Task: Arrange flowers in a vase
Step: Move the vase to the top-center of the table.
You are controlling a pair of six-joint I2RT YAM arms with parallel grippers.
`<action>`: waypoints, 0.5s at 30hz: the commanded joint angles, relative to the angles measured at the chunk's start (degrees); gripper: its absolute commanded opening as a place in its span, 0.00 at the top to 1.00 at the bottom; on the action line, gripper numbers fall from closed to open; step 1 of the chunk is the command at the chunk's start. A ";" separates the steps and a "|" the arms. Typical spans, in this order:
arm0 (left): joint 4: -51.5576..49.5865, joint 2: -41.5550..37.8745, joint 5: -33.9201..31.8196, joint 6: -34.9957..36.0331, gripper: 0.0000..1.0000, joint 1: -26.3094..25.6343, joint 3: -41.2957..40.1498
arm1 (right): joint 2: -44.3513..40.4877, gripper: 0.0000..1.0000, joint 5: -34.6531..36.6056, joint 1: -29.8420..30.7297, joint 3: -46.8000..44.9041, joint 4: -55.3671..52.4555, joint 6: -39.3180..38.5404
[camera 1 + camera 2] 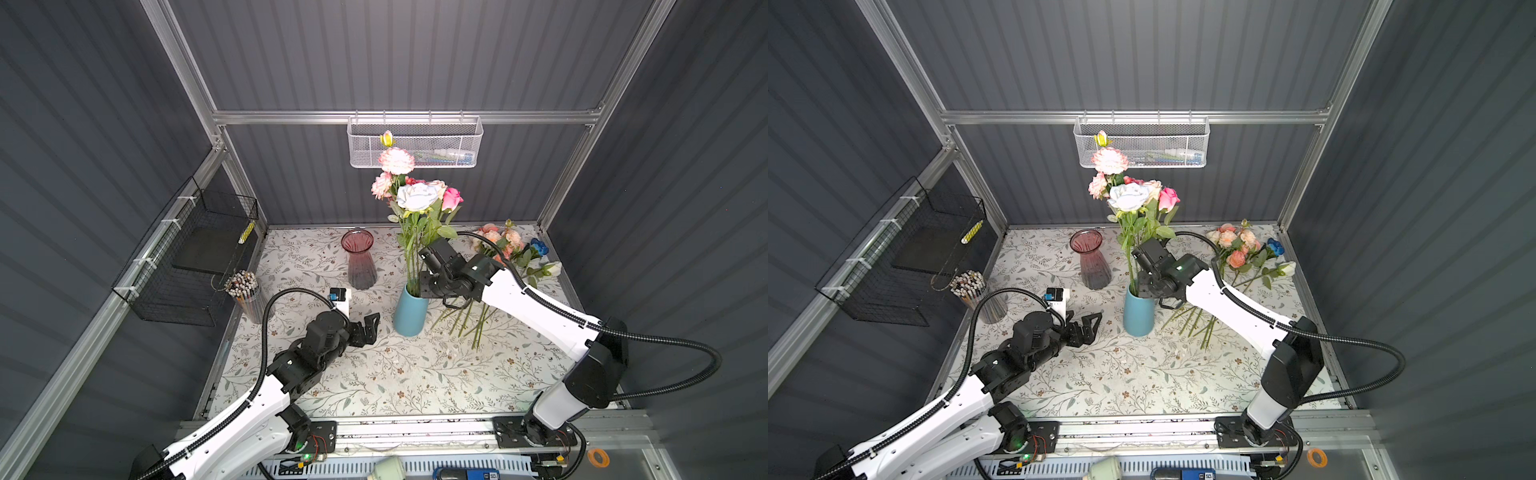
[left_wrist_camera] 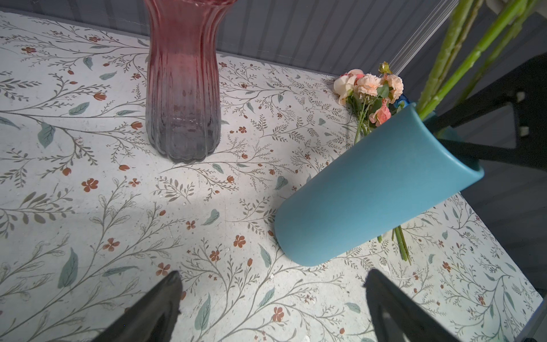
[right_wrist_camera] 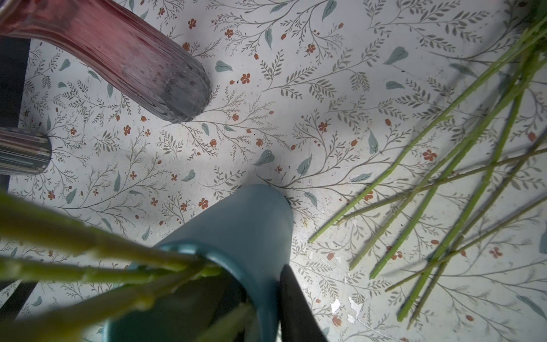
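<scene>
Left end effector [image 1: 373, 329]: jaws spread wide, empty | right end effector [image 1: 420, 286]: at blue vase [image 1: 410, 316] rim, closure not discernible | flowers [image 1: 415, 197]: some in blue vase, rest on surface [image 1: 374, 382]

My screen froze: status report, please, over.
Left gripper open, empty. Right gripper at blue vase rim, grip unclear. Several flowers in vase, others on table. Nothing blocking.

I see a floral-print tabletop [image 1: 415, 374] carrying a blue vase [image 1: 410, 313], a pink glass vase [image 1: 360, 266], a pencil cup [image 1: 246, 297] and loose flowers [image 1: 496, 240].
</scene>
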 commanded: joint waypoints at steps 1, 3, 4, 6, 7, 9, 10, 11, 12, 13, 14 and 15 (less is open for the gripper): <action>-1.04 -0.29 -0.67 -0.63 0.03 -0.08 0.24 | 0.77 0.83 0.77 0.56 0.39 -2.76 -0.95; -1.29 -0.02 -0.69 -0.52 0.03 -0.16 0.40 | 0.36 0.84 1.14 0.58 0.39 -2.41 -1.22; -1.28 0.12 -0.71 -0.48 0.03 -0.15 0.42 | 0.09 0.84 1.44 0.59 0.27 -2.00 -1.28; -1.21 0.30 -0.71 -0.48 0.03 -0.13 0.55 | -0.29 0.85 1.72 0.58 0.07 -1.19 -1.56; -1.15 0.40 -0.75 -0.61 0.03 -0.12 0.54 | -0.40 0.85 2.06 0.58 0.08 -0.97 -1.70; -1.07 0.42 -0.75 -0.64 0.03 -0.17 0.65 | -0.46 0.86 2.68 0.53 0.24 -0.62 -2.26; -1.10 0.55 -0.75 -0.52 0.03 -0.13 0.65 | -0.38 0.86 3.05 0.53 0.47 -0.37 -2.43; -1.05 0.51 -0.74 -0.49 0.03 -0.13 0.71 | -0.39 0.86 3.28 0.56 0.59 -0.18 -2.62; -1.05 0.56 -0.75 -0.48 0.03 -0.12 0.75 | -0.36 0.86 3.27 0.55 0.69 0.12 -2.72; -1.05 0.66 -0.75 -0.46 0.03 -0.13 0.83 | -0.34 0.86 3.36 0.53 0.85 0.42 -2.84; -1.09 0.76 -0.75 -0.40 0.03 -0.16 1.04 | -0.33 0.87 3.70 0.53 0.98 0.77 -3.00; -1.07 0.82 -0.75 -0.39 0.03 -0.15 1.09 | -0.22 0.87 4.22 0.49 1.22 0.93 -3.12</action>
